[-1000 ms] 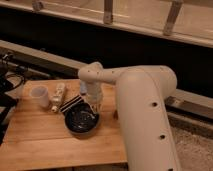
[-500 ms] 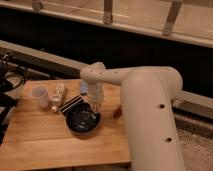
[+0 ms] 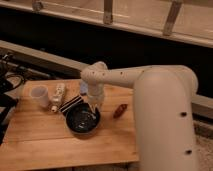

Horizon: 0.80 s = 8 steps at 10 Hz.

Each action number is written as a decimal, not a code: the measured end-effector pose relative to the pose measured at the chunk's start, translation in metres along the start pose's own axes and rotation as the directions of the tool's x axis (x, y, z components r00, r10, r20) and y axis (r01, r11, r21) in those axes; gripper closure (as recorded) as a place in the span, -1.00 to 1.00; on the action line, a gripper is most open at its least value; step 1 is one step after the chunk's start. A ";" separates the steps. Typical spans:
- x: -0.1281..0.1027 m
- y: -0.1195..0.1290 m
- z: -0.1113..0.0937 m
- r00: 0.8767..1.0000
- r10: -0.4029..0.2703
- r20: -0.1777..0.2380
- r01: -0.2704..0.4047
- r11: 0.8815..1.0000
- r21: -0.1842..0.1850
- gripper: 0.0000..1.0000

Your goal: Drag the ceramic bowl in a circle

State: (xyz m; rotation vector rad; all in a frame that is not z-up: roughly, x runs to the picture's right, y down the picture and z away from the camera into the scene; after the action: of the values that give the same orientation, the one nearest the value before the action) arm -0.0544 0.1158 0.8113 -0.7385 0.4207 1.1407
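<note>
Swinging arm (image 3: pixel 160 110): big and white, reaching in from the right of the bowl (image 3: pixel 80 124). A wide loop could, I judge, sweep it into the bowl's neighbours.
Table (image 3: pixel 35 147): wooden, with the bowl near its middle. A circle drawn too large toward the front could bring the bowl close to the edge.
Striped flat pack (image 3: pixel 70 104): just beside the bowl's far-left rim, touching or not I cannot tell. It is likeliest to be shoved first.
Bottle (image 3: pixel 57 97): lying left of the bowl, beyond the pack. It could roll if nudged.
Gripper (image 3: pixel 95 106): at the bowl's far-right rim, open. The glossy rim may slip free mid-drag, or the bowl may tilt.
Cup (image 3: pixel 39 94): white, farther left of the bowl. It could tip if the pack or bottle is pushed into it.
Brown piece (image 3: pixel 119 110): near the bowl's right side, easily knocked.
Bowl's look: round, shallow, glossy black, upright, much wider than the cup.
Rings: shiny circles inside the bowl.
</note>
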 end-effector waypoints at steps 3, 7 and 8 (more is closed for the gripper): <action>-0.001 0.004 -0.006 1.000 -0.009 0.019 0.009 1.000 -0.005 -0.60; -0.011 0.006 0.023 0.999 -0.023 -0.040 0.022 0.999 -0.026 -0.60; -0.012 0.004 0.028 0.998 -0.022 -0.055 0.021 0.999 -0.032 -0.60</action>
State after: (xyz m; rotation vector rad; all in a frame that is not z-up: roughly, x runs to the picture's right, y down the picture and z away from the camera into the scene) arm -0.0641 0.1287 0.8376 -0.8017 0.4416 1.1104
